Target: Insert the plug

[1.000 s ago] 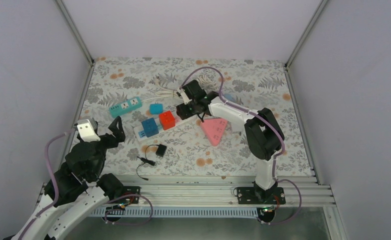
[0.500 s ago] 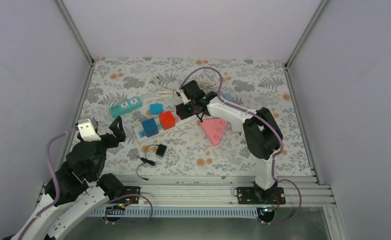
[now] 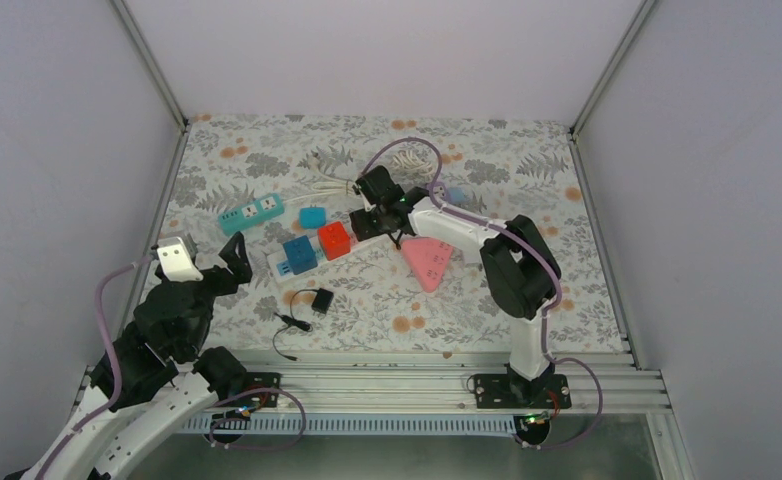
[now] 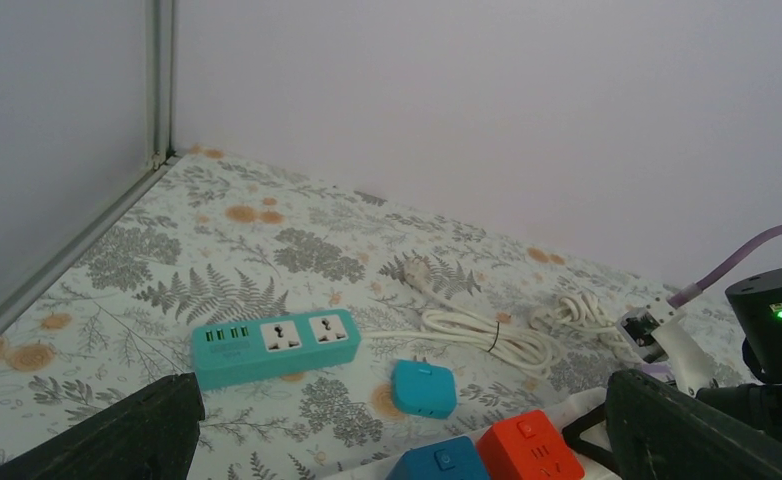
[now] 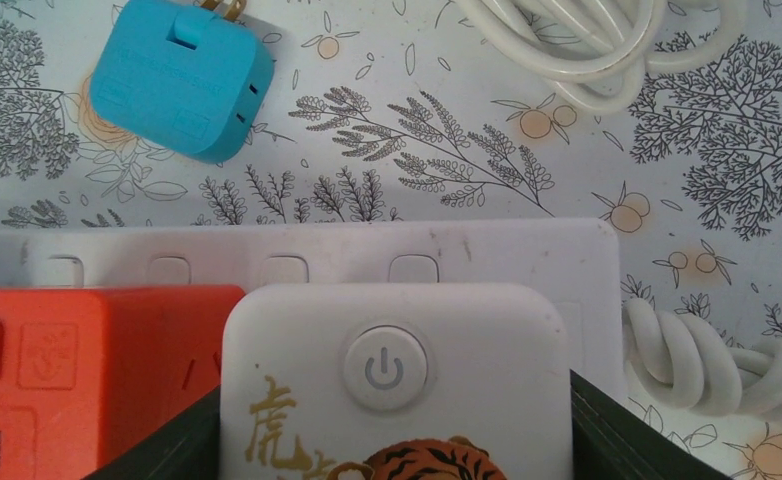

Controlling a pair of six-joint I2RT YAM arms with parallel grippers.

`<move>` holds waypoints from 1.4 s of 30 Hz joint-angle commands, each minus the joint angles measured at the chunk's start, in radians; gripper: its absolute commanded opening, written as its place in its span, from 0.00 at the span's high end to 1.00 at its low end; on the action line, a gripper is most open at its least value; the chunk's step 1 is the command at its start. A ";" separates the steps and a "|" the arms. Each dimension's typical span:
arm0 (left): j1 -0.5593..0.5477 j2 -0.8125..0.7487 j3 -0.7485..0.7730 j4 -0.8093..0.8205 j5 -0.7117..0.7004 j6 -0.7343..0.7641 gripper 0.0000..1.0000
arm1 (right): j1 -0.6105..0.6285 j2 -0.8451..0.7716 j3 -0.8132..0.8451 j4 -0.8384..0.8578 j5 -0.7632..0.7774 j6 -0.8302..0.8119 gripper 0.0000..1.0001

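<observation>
My right gripper (image 5: 395, 440) is shut on a white cube plug (image 5: 397, 375) that has a power button and a tiger picture, with a dark finger on each side. The plug is over the white power strip (image 5: 297, 255), right beside the orange cube (image 5: 77, 370) plugged there. Its prongs are hidden, so I cannot tell how deep it sits. From above, the right gripper (image 3: 372, 212) is at the strip's far end (image 3: 279, 264). My left gripper (image 3: 229, 268) hovers open near the left edge, and its fingers (image 4: 117, 440) frame the scene with nothing between them.
A blue cube (image 3: 299, 254) sits on the strip next to the red one (image 3: 334, 239). A teal strip (image 3: 251, 213), teal adapter (image 3: 312, 217), pink triangular block (image 3: 429, 258) and black adapter with cable (image 3: 321, 300) lie around. Coiled white cord (image 5: 587, 50) lies behind the strip.
The right gripper, with the white plug in it, has moved slightly down over the strip. The left arm has barely moved.
</observation>
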 commanded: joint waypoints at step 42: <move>0.006 0.037 0.002 -0.010 -0.012 0.015 0.00 | 0.050 0.270 0.081 -0.057 0.228 0.198 0.49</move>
